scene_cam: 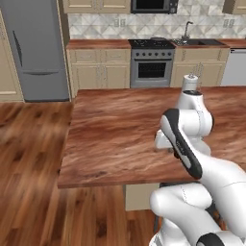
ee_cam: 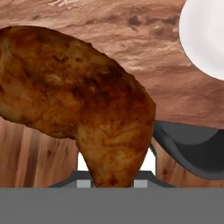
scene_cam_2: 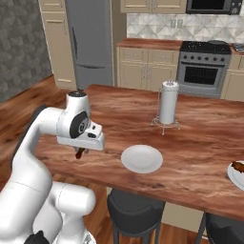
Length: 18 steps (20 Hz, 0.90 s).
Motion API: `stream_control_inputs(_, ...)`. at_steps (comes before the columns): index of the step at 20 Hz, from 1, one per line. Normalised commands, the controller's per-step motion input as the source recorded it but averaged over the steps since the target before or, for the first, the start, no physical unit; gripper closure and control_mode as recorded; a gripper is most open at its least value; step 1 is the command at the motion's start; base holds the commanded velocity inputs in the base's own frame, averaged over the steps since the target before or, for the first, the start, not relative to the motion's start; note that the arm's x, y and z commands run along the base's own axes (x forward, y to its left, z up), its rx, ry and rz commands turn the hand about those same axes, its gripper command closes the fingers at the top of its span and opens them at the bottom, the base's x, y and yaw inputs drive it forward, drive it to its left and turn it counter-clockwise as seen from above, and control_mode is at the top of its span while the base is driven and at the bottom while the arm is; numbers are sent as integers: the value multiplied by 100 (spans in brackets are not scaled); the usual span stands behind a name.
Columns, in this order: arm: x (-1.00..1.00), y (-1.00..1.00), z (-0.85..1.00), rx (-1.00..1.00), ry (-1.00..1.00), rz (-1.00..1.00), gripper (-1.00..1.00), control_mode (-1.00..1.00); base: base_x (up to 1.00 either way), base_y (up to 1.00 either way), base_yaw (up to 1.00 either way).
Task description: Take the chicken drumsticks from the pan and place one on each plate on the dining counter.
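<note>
My gripper [scene_cam_2: 80, 151] hangs over the near left part of the dining counter [scene_cam_2: 190, 143], shut on a browned chicken drumstick [ee_cam: 78, 100]. In the right base view a bit of that drumstick [scene_cam_2: 81, 154] pokes out under the hand. An empty white plate [scene_cam_2: 141, 158] lies to the right of the hand, and its rim [ee_cam: 205, 35] shows in the hand view. A second plate [scene_cam_2: 234, 177] at the right edge carries another drumstick [scene_cam_2: 238, 167]. The pan [scene_cam_2: 218, 43] sits on the far stove. In the left base view my own arm hides the hand.
A paper towel holder [scene_cam_2: 167, 102] stands mid-counter behind the empty plate. Dark stools [scene_cam_2: 136, 209] sit under the counter's near edge, one seat [ee_cam: 192, 148] below the empty plate. The stove [scene_cam: 152, 62], fridge [scene_cam: 36, 48] and cabinets line the far wall.
</note>
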Motion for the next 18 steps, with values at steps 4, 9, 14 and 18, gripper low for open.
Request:
stream_control_inputs(4,56,-62,-4,0,27,-23,100,-100,0,0,0)
stream_control_inputs(9,60,-66,-2,0,24,-17,100,-100,0,0,0)
stream_control_inputs(14,64,-62,-23,-1,26,-16,100,-100,0,0,0)
stream_control_inputs(18,39,-54,-49,0,8,-17,100,-100,0,0,0)
